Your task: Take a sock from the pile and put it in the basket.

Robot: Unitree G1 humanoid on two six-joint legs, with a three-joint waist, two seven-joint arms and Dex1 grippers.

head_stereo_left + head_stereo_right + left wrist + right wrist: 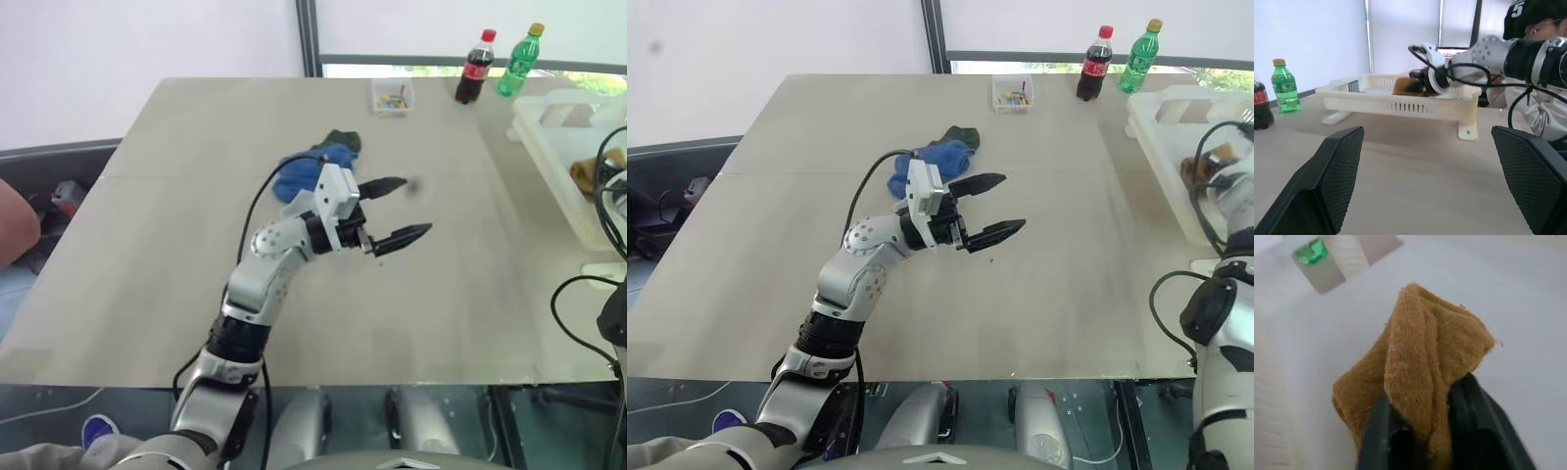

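The pile (313, 168) of blue and dark green socks lies on the beige table (196, 245), past the middle. My left gripper (416, 206) hovers just right of the pile, open with nothing between its fingers (1327, 181). The cream-white basket (549, 147) stands at the table's right edge. My right gripper (1418, 83) reaches over its rim and is inside it. A mustard-yellow sock (1425, 357) is pinched between its two black fingers (1386, 431) and droops over them above the basket floor.
A cola bottle (476, 67) and a green bottle (519, 61) stand at the far right of the table, with a small clear box (392, 96) to their left. Black cables hang by the basket. A person (1542, 19) sits beyond the basket.
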